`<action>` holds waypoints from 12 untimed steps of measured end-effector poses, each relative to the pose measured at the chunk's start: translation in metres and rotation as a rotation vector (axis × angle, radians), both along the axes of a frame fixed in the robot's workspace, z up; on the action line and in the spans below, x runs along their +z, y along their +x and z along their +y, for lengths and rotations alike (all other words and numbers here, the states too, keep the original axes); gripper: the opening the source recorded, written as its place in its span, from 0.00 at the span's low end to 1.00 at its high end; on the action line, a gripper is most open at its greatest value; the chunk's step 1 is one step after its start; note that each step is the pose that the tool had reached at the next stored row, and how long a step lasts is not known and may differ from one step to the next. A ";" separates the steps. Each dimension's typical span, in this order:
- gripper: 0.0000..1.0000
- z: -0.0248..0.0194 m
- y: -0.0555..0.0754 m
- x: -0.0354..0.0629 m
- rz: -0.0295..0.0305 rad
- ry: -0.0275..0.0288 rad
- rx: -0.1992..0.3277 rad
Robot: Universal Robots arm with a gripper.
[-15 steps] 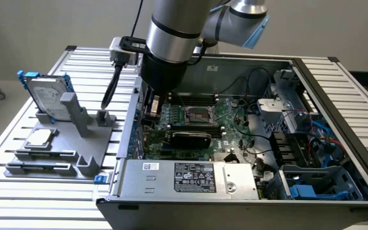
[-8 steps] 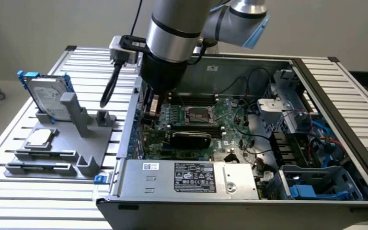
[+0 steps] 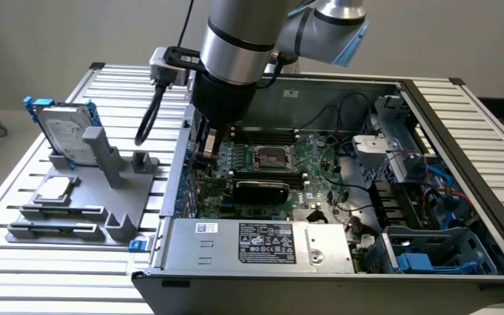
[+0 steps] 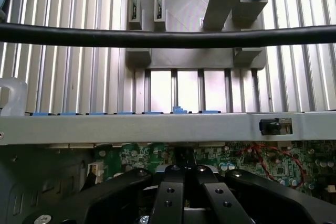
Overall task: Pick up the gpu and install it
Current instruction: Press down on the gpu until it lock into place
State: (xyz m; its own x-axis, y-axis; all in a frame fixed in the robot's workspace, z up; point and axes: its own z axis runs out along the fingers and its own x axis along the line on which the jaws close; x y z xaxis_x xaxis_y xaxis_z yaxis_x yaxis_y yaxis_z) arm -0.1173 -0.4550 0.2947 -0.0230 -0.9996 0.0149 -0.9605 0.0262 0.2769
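Note:
In the exterior view the gpu (image 3: 262, 190) shows its black rounded shroud and stands on the green motherboard (image 3: 317, 172), just below the CPU socket (image 3: 268, 157). My gripper (image 3: 208, 146) hangs inside the open computer case, close to the wall on the exterior view's left, a little above the gpu and off to its side. In the wrist view the gripper (image 4: 185, 172) has its two black fingers pressed together, with no card visible between them. Green motherboard (image 4: 273, 163) lies just beyond the tips. The fingers do not touch the gpu.
A grey holder (image 3: 86, 197) outside the case carries a silver hard drive (image 3: 61, 131) and a square CPU chip (image 3: 53, 189). The power supply (image 3: 252, 243) fills the case's near side. A black cable (image 4: 168, 38) crosses the wrist view above the case wall (image 4: 157, 127).

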 end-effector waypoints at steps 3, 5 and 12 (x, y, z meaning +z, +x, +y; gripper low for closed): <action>0.11 0.0000 0.000 -0.0001 0.0017 0.0002 -0.015; 0.11 0.0000 0.000 -0.0001 0.0030 0.0002 -0.024; 0.11 0.0000 0.000 -0.0001 0.0071 0.0002 -0.041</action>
State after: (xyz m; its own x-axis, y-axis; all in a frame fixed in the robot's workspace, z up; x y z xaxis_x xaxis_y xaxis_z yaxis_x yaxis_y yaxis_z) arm -0.1173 -0.4550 0.2946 -0.0640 -0.9978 0.0150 -0.9567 0.0656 0.2837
